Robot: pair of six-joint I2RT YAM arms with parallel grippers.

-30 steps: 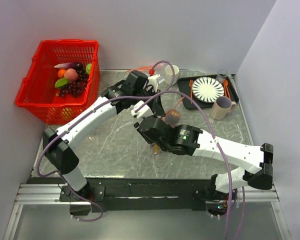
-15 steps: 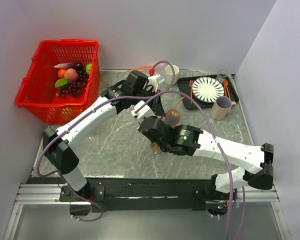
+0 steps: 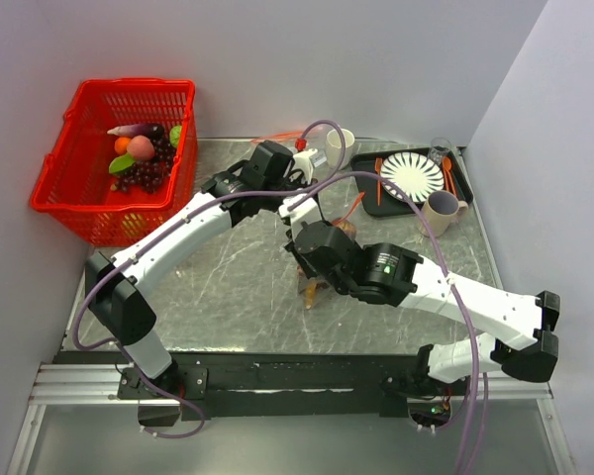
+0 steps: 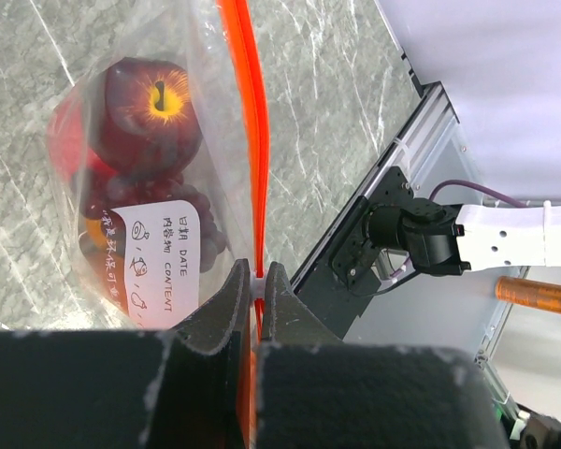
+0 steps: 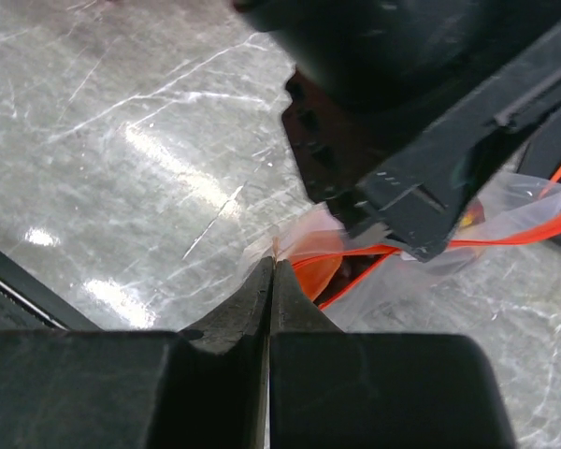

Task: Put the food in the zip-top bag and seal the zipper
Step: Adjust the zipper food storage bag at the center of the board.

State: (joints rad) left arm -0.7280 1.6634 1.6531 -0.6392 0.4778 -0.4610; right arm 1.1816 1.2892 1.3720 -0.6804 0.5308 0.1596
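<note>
Low centre in its wrist view, the left gripper (image 4: 255, 281) pinches tight on the orange-red zipper (image 4: 248, 122) of the clear zip-top bag (image 4: 210, 84), which fills the left of that frame against the marbled table (image 4: 337, 112). Inside the bag sit a red round fruit (image 4: 151, 101) and a grape bunch (image 4: 194, 204). At mid-frame in its own view, the right gripper (image 5: 272, 271) is clamped on the bag's crinkled edge. A red basket (image 3: 129, 223) stands at the overhead view's upper left.
</note>
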